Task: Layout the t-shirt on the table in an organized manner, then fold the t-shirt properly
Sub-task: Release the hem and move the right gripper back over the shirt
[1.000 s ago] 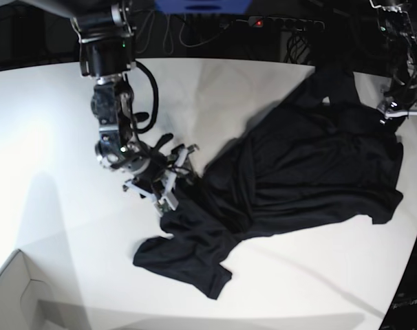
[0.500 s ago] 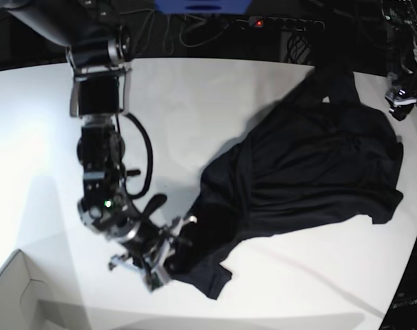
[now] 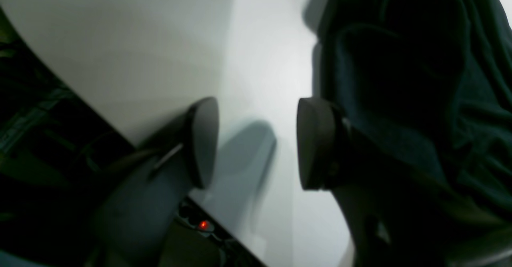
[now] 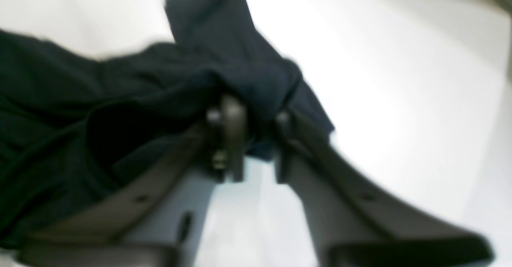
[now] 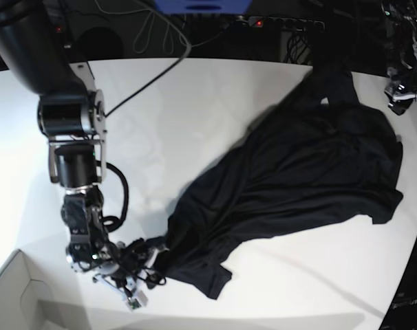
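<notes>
Blur hides whether right claw (image 4: 256, 139) truly pinches t-shirt (image 5: 298, 179).

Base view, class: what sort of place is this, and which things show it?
Probably a robotics lab or test bench: a robot arm works a black t-shirt on a bare white table, with cables and a power strip behind.

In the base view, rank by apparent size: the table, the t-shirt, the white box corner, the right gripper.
Largest to smallest:
1. table
2. t-shirt
3. white box corner and right gripper: too alike to rank. The box is cut off by the frame, and the gripper is partly lost against the dark cloth.
</notes>
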Robot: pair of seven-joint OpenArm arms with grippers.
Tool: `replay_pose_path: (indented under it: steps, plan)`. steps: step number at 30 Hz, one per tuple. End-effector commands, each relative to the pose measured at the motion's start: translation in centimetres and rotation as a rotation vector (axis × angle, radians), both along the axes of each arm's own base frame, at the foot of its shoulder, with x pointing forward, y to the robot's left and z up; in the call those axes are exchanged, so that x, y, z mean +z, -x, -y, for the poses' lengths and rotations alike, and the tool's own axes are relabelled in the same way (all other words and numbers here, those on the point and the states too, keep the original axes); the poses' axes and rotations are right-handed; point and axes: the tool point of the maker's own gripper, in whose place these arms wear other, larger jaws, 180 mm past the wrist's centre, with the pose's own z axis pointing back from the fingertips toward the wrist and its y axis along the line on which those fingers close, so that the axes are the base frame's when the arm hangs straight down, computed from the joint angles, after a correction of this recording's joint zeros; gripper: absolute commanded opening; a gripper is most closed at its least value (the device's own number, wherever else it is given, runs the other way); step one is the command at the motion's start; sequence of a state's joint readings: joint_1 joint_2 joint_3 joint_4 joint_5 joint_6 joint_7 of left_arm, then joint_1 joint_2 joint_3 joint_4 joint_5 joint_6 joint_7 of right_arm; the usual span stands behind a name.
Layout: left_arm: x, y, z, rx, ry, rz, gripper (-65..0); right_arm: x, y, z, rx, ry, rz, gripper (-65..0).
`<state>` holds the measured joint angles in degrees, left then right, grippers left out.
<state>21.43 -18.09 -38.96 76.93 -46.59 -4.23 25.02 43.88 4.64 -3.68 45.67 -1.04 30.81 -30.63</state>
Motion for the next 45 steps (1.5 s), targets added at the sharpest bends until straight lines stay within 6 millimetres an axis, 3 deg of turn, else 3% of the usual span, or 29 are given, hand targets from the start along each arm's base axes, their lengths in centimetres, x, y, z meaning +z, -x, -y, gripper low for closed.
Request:
replay_pose_path:
  steps: [1, 4, 7, 9, 12, 15, 18, 21, 23, 28, 33, 35, 38, 42, 45]
  plan:
    - [1.6, -0.9, -0.9, -0.004, -0.037, 0.041, -33.8, 2.4, -1.0, -0.5, 0.004, -0.034, 0.066, -42.3]
    - [1.5, -1.1, -0.8, -0.008, -0.036, 0.042, -33.8, 1.3, 0.9, 0.1, -0.001, -0.022, 0.080, -26.0]
    - [1.9, -1.8, -0.7, -0.009, -0.035, 0.059, -33.8, 1.3, 3.4, 1.0, -0.042, -0.058, 0.136, -16.3]
    - [1.9, -1.9, -0.7, -0.009, -0.035, 0.060, -33.8, 1.7, 4.9, 0.4, -0.060, -0.096, 0.168, -12.9]
    - [1.9, -1.9, -0.8, -0.010, -0.036, 0.060, -33.8, 0.8, 7.1, 0.8, -0.117, -0.141, 0.153, -11.6]
    - [1.9, -1.9, -0.8, -0.009, -0.036, 0.060, -33.8, -1.9, 9.0, -0.6, -0.135, -0.187, 0.069, -11.5]
    - [1.9, -1.9, -0.8, -0.009, -0.036, 0.060, -33.8, -4.0, 11.1, -3.3, -0.118, -0.234, 0.007, -11.5]
    - [2.0, -1.8, -0.9, -0.005, -0.037, 0.062, -33.8, -4.9, 12.1, -5.0, -0.118, -0.276, -0.026, -11.5]
    - [2.0, -1.8, -0.9, -0.005, -0.037, 0.062, -33.8, -6.7, 12.9, -5.5, -0.116, -0.284, -0.076, -11.5]
    - [2.0, -1.8, -1.0, -0.004, -0.039, 0.061, -33.8, -9.5, 12.6, -7.0, -0.106, -0.329, -0.150, -11.6]
    - [2.0, -1.8, -1.0, -0.004, -0.039, 0.061, -33.8, -9.3, 12.3, -8.0, -0.064, -0.365, -0.131, -11.9]
    - [2.0, -1.8, -1.0, -0.004, -0.038, 0.061, -33.8, -8.7, 12.7, -9.0, -0.001, -0.395, -0.125, -14.7]
    - [1.9, -1.8, -0.9, -0.006, -0.037, 0.060, -33.8, -7.6, 12.8, -10.0, 0.032, -0.471, -0.110, -23.8]
    - [1.9, -1.9, -0.7, -0.008, -0.034, 0.062, -33.8, -7.4, 12.9, -10.4, 0.034, -0.498, -0.111, -43.4]
    - [2.0, -2.9, -0.5, -0.014, -0.031, 0.073, -33.8, -7.7, 13.1, -10.4, 0.033, -0.495, -0.117, -62.2]
